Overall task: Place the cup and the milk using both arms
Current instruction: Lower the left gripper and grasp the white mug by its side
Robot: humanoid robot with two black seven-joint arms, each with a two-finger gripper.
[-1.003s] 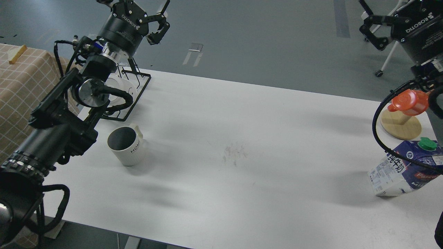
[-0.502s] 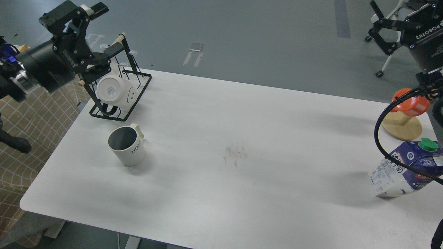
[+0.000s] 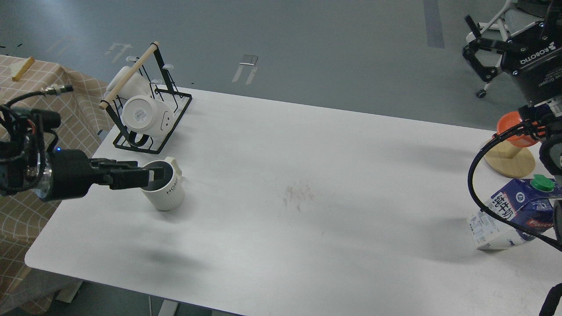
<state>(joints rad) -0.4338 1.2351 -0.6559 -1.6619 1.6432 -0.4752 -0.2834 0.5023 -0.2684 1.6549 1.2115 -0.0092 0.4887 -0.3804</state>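
Note:
The cup [image 3: 164, 191], a white ribbed mug marked "HOME" with a dark inside, stands upright on the left part of the white table [image 3: 307, 219]. My left gripper [image 3: 151, 175] reaches in level from the left. Its fingers look a little apart, and their tips overlap the cup's rim and near side. Contact with the cup cannot be made out. The milk [image 3: 505, 215], a blue and white carton with a green cap, stands upright near the table's right edge, crossed by a black cable. My right gripper [image 3: 511, 33] is open, high above the far right edge, well clear of the milk.
A black wire rack [image 3: 151, 114] with plain white mugs stands at the table's back left, just behind the cup. An orange-red cup [image 3: 511, 127] sits on a round wooden stand [image 3: 509, 162] behind the milk. A table with a checked cloth [image 3: 26, 109] is at the left.
My left arm has swung down from above the rack, and its gripper now points level at the cup's rim. My right gripper has shifted slightly. The cup and milk have not moved.

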